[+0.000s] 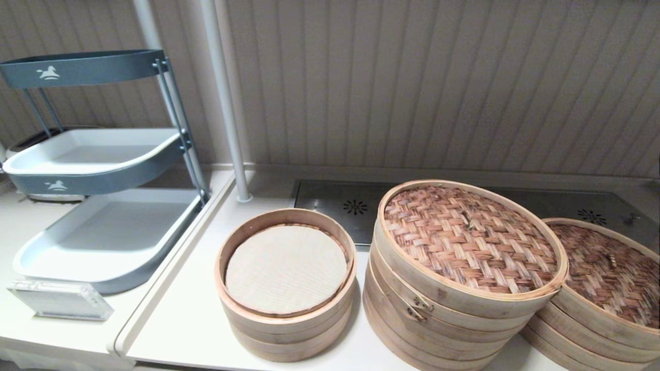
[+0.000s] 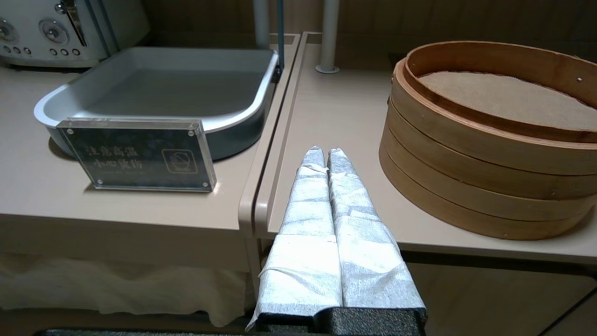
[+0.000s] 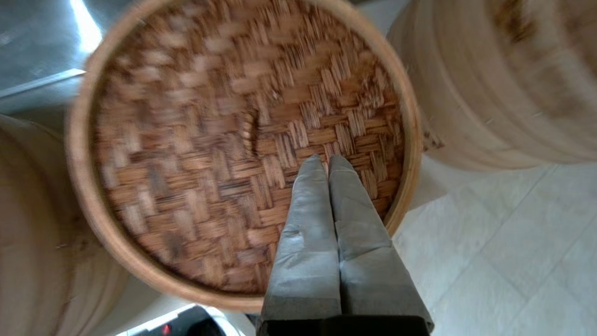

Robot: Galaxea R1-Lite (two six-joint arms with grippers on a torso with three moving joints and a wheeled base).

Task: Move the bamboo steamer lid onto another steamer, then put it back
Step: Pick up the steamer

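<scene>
The bamboo steamer lid – dark brown weave with a small centre knot – sits on the lower stack at the right end of the counter, just beside another steamer, whose tan-reddish lid rests a little askew on its rings. The right gripper hangs above the dark lid near its rim, fingers pressed together and holding nothing; whether the tips touch the weave cannot be told. The left gripper waits low at the counter's front edge, wrapped fingers closed against each other, beside the small steamer with its cloth liner – a sign block and grey tray stand on its other side
</scene>
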